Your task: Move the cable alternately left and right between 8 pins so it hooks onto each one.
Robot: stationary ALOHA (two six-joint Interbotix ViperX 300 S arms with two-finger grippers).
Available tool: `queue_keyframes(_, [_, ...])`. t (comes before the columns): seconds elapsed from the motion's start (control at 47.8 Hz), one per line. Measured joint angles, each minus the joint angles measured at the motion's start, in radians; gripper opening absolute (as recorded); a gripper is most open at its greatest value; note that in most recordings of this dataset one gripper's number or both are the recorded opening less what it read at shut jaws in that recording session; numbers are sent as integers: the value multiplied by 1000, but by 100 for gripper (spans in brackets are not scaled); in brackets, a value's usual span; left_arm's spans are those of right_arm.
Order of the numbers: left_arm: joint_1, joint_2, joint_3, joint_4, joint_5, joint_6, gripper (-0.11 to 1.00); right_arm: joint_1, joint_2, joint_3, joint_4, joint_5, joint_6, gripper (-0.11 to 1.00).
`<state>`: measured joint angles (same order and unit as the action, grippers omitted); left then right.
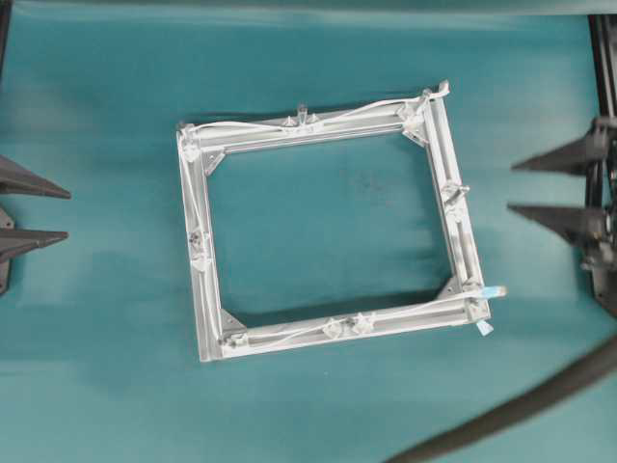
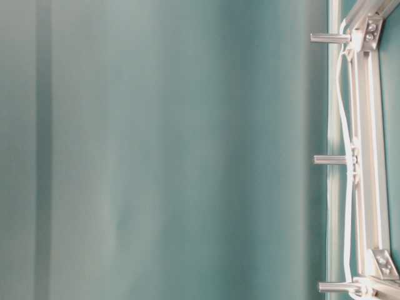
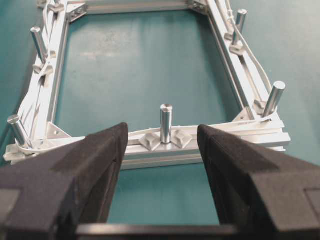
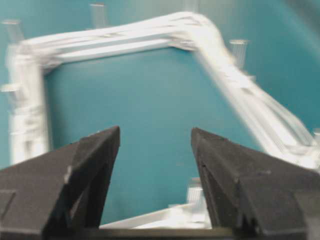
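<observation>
Teal counter (image 1: 106,367). Between left gripper (image 1: 48,210) and right gripper (image 1: 525,186), well apart from both: aluminium frame (image 1: 189,280), cable (image 1: 359,109) threaded round its pins (image 3: 166,123). Jaws spread wide on both, holding nothing.

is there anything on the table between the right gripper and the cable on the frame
Nothing visible. In the overhead view only bare teal table lies between the open right gripper and the frame, where the white cable runs along the rails past the pins. The dark hose curves across the lower right corner, off that path.
</observation>
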<state>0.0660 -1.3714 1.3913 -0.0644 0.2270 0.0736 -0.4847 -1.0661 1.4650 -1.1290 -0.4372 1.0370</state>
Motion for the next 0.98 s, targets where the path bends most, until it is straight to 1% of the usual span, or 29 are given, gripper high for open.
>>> queue_keyframes(0.105, [0,-2,2,0,0,2,60,89,-2,0,-12,0,25,61])
queue_keyframes(0.23, [0,-2,2,0,0,0,60,209,-3,0,-17,5,26,61])
queue_keyframes(0.314, [0,-2,0,0,0,0,60,252,-14,0,-17,40,26,61])
queue_keyframes(0.418, [0,-2,0,0,2,0,60,264,-58,0,-17,127,26,61])
queue_keyframes(0.544, [0,-2,0,0,0,0,60,264,-143,3,-15,235,28,62])
queue_keyframes(0.711, [0,-2,2,0,0,0,60,265,-272,26,-3,331,28,62])
queue_keyframes(0.816, [0,-2,0,0,0,0,60,270,-310,35,12,334,28,61])
queue_keyframes(0.9, [0,-2,2,0,0,0,60,291,-296,37,17,305,28,61])
queue_keyframes(0.983, [0,-2,0,0,0,0,60,324,-252,38,17,255,28,61])
